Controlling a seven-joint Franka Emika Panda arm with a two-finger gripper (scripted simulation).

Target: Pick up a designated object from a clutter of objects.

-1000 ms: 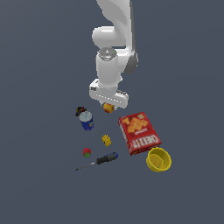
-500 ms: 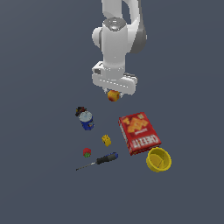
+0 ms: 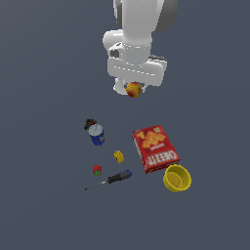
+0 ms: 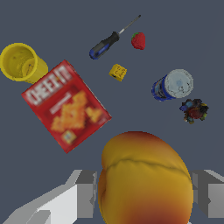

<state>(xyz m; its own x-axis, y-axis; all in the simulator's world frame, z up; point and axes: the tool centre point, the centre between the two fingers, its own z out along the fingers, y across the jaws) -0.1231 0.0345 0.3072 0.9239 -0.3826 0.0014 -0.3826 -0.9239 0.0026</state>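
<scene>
The designated object, a small round yellow-orange fruit-like ball with red patches (image 3: 133, 90), is held in my gripper (image 3: 133, 91), high above the surface. In the wrist view the ball (image 4: 144, 179) fills the near part of the picture between the two grey fingers (image 4: 85, 193). The gripper is shut on it. The clutter lies far below: a red cracker box (image 3: 155, 148), a yellow bowl (image 3: 177, 178), a blue can (image 3: 96, 135), a blue-handled screwdriver (image 3: 110, 179).
A small yellow angular block (image 3: 118, 156), a red-and-green strawberry-like piece (image 3: 97, 170) and a small dark piece (image 3: 90, 123) lie among the clutter on the dark grey surface (image 3: 44, 205). They also show in the wrist view, block (image 4: 118, 72) and strawberry (image 4: 138, 40).
My gripper has risen steadily with the ball in it, away from the clutter. The items on the surface have not moved.
</scene>
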